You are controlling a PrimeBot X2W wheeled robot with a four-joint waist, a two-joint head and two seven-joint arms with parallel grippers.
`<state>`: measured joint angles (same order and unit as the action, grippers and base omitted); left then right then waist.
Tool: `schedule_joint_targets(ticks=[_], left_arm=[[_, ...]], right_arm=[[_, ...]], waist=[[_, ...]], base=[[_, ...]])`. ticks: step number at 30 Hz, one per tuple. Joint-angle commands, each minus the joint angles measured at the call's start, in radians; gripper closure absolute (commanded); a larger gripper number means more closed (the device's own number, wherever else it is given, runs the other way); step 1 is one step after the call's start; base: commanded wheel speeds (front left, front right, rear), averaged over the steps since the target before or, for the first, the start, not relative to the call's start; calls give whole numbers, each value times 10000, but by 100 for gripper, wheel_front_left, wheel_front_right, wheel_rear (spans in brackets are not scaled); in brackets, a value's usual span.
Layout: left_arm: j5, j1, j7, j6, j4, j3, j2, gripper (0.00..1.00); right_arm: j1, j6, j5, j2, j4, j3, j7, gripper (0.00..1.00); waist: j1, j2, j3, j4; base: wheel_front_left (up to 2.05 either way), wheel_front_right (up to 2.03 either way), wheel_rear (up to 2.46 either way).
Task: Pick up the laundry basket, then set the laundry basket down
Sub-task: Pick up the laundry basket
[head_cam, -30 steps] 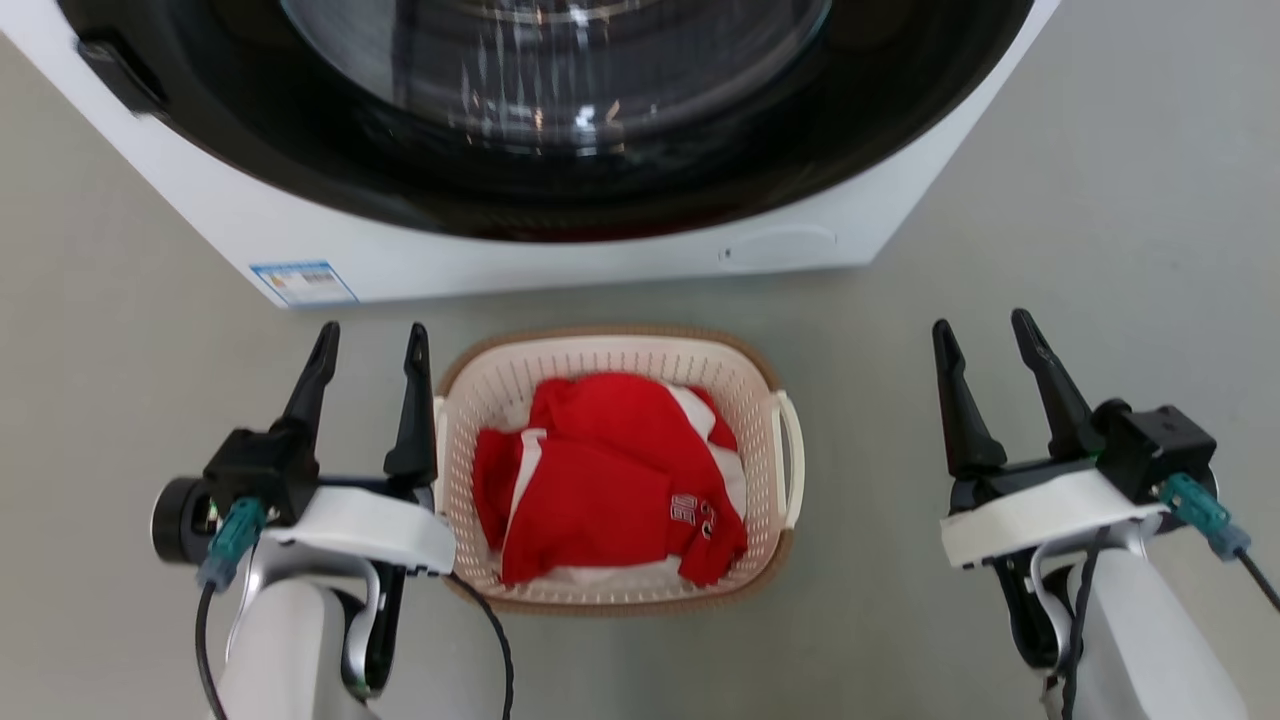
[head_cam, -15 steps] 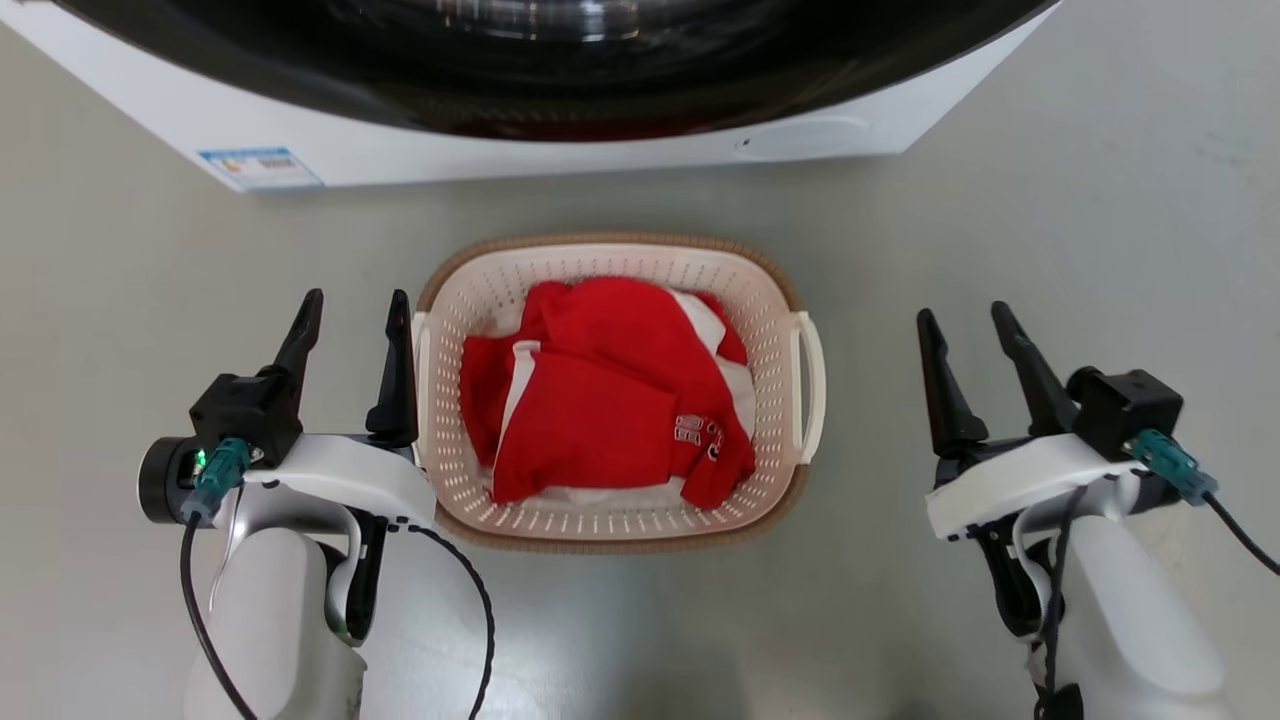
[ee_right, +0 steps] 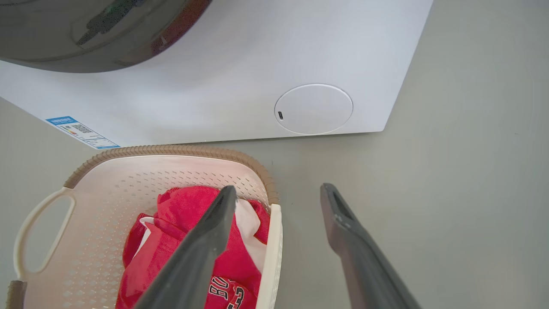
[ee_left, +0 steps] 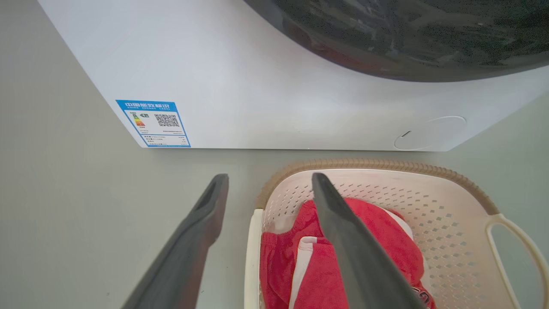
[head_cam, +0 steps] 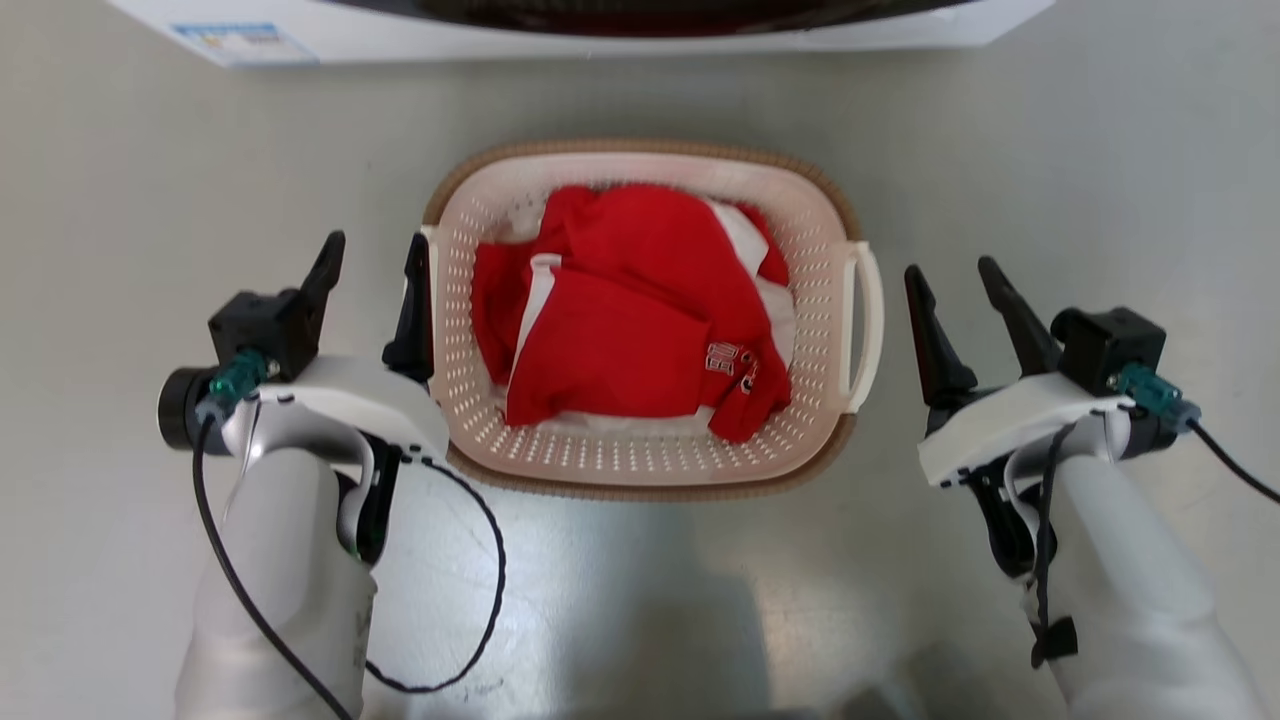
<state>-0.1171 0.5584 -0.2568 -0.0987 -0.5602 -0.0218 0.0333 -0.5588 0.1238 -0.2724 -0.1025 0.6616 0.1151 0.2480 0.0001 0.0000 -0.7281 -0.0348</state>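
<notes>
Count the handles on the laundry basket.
2: left handle beside the left gripper; right handle near the right gripper; both on the laundry basket.

With the head camera tilted down, the right end effector has drawn nearer the laundry basket.

Bare floor flanks the laundry basket on both sides; the washer stands close behind.
</notes>
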Motion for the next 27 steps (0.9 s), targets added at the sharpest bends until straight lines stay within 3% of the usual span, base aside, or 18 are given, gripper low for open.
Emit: schedule_joint_targets(ticks=[1,16,27], left_arm=[[-92,254,-49,-128,-128,-190,169,0],[122,1514,-49,-294,-1849,40,185,0],[-411,2165,-49,-317,-3081,547,178,0]], right_arm=[[-69,69,-132,37,83,318,138,0],[-1079,69,-618,126,1341,1174,138,0],[-1750,69,-966,110,2425,1685,138,0]], waist=[[0,0,-503,132],[0,0,-1638,203],[0,0,-2211,317]], base=[[0,0,0],[0,0,0],[0,0,0]])
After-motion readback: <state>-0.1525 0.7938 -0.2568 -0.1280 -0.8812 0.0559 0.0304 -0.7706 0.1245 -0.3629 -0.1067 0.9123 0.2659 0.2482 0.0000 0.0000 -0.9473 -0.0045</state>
